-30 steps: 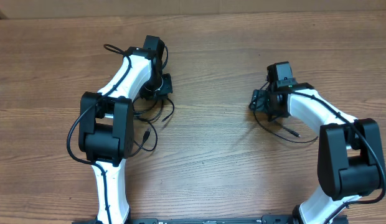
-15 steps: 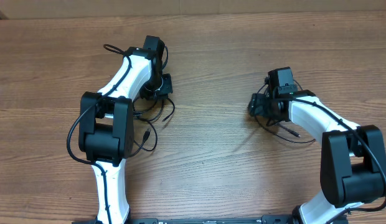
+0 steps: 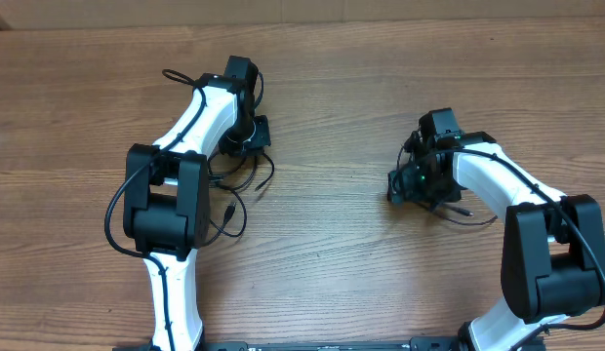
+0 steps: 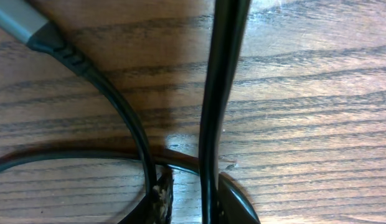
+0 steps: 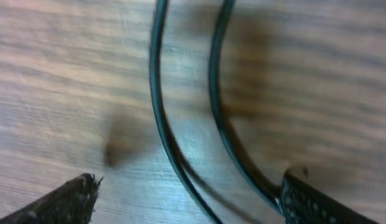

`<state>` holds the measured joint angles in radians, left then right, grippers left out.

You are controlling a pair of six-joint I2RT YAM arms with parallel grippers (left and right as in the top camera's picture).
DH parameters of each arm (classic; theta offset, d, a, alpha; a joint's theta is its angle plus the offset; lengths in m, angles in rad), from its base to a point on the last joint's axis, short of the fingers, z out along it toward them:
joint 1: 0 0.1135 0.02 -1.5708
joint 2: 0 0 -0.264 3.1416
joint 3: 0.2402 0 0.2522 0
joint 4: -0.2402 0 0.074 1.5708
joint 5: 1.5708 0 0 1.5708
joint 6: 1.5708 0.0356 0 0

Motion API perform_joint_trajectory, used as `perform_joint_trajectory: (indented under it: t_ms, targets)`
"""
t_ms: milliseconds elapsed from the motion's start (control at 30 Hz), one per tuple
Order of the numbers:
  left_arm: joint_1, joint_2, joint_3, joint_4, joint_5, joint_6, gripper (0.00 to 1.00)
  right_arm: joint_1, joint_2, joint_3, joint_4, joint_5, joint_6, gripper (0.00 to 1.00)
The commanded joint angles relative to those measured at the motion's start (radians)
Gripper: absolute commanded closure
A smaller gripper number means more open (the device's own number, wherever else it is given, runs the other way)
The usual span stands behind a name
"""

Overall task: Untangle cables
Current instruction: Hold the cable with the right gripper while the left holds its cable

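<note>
While thin black cables (image 5: pixel 157 112) curve under the wide-spread right hand (image 5: pixel 188 186), the left hand (image 3: pixel 249 139) cannot be judged

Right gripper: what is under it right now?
Two strands of thin black cable lie on the brown wooden table between the open fingers of the right gripper. Overhead, the gripper covers where they run.

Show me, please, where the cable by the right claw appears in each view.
Overhead: the cable curves right of centre, below and right of the right claw.
Right wrist: its two strands run down between the open fingertips.
Left wrist: not in it.
Shared landmark: the right claw, in the overhead and right wrist views.
</note>
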<state>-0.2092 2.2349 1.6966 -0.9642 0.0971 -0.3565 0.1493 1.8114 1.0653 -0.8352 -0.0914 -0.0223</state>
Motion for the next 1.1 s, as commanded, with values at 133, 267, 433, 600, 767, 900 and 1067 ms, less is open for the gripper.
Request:
perform_joint_trajectory:
  t_ms: [133, 267, 433, 600, 767, 900, 1067]
  targets:
    - [-0.011, 0.038, -0.031, 0.008, 0.027, 0.02, 0.79, -0.004, 0.05, -0.039, -0.053, 0.176, -0.035, 0.15]
    - [-0.011, 0.038, -0.031, 0.008, 0.027, 0.02, 0.79, -0.004, 0.05, -0.063, -0.05, 0.189, -0.036, 0.25]
    - [-0.011, 0.038, -0.031, 0.008, 0.027, 0.02, 0.79, -0.004, 0.05, -0.074, -0.049, 0.214, -0.039, 0.57]
    - [-0.011, 0.038, -0.031, 0.008, 0.027, 0.02, 0.79, -0.004, 0.05, -0.074, -0.026, 0.148, -0.039, 0.83]
    - [-0.011, 0.038, -0.031, 0.008, 0.027, 0.02, 0.79, -0.004, 0.05, -0.074, 0.026, 0.024, -0.039, 0.87]
    - [-0.011, 0.038, -0.031, 0.008, 0.027, 0.02, 0.79, -0.004, 0.05, -0.074, 0.067, -0.001, -0.038, 0.9]
    - [-0.011, 0.038, -0.031, 0.008, 0.027, 0.02, 0.79, -0.004, 0.05, -0.074, 0.07, -0.001, -0.038, 0.96]
